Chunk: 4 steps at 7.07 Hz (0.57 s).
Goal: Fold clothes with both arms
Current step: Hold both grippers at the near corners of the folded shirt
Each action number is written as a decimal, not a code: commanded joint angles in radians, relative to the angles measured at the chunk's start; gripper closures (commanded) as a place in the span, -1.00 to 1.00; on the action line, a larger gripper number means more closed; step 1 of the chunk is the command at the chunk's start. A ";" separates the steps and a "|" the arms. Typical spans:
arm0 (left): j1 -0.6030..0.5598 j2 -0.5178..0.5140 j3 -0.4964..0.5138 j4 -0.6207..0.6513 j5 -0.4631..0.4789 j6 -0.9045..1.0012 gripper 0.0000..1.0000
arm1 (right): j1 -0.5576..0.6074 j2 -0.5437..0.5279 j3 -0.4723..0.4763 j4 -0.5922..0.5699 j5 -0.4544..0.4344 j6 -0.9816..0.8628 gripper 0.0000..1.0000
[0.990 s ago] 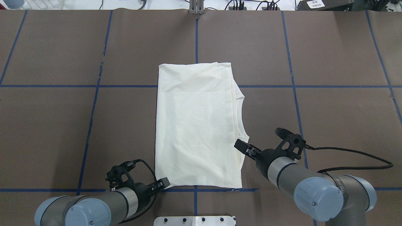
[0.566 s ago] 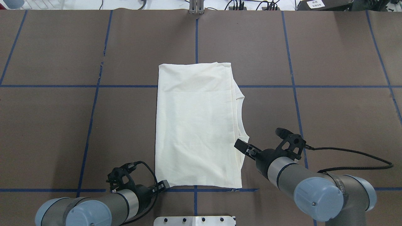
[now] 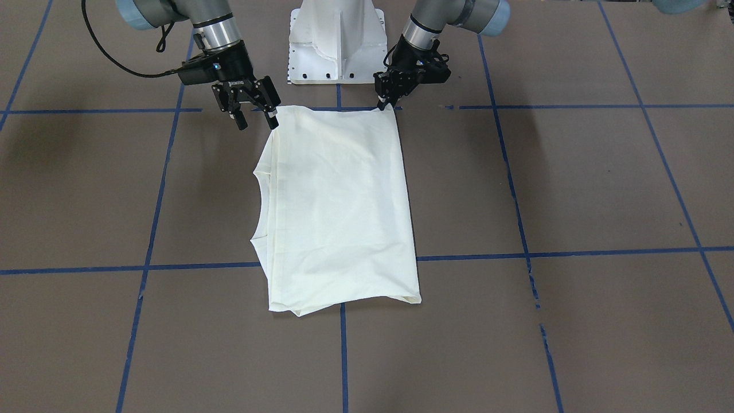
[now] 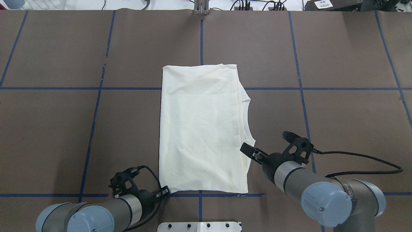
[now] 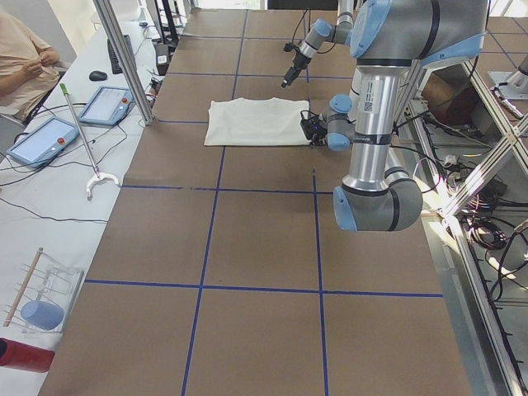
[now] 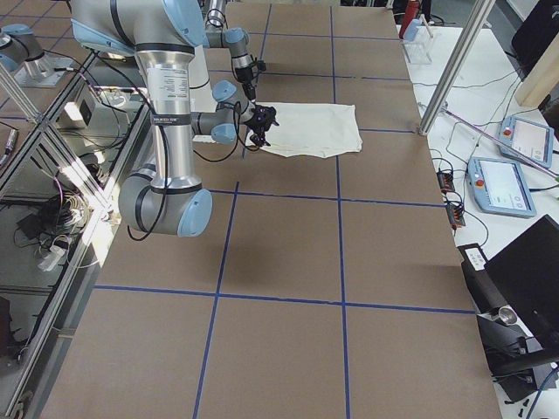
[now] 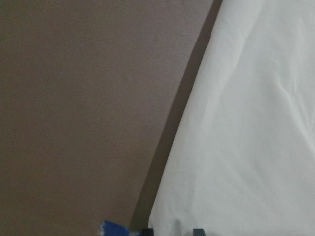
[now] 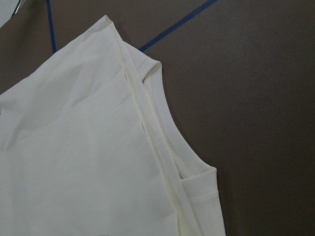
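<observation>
Cream T-shirt (image 4: pixel 199 129) lies folded, plain side up, in the middle of the table (image 4: pixel 338 112). Front-facing view catches the right gripper (image 3: pixel 256 122), jaws wide apart, beside the collar-side near corner; overhead hides that. At the other near corner, the left gripper (image 3: pixel 383 105) is down on the cloth: pinched or not, can't tell.

The folded T-shirt (image 4: pixel 201 129) lies ahead and to the right of the left gripper (image 4: pixel 164 190), at its corner. The right gripper (image 4: pixel 248 150) is at its other edge, with the collar just ahead.
</observation>
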 commanded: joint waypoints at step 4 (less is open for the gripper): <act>0.000 -0.002 -0.012 0.005 0.021 0.000 1.00 | -0.006 0.038 -0.001 -0.055 -0.004 0.065 -0.72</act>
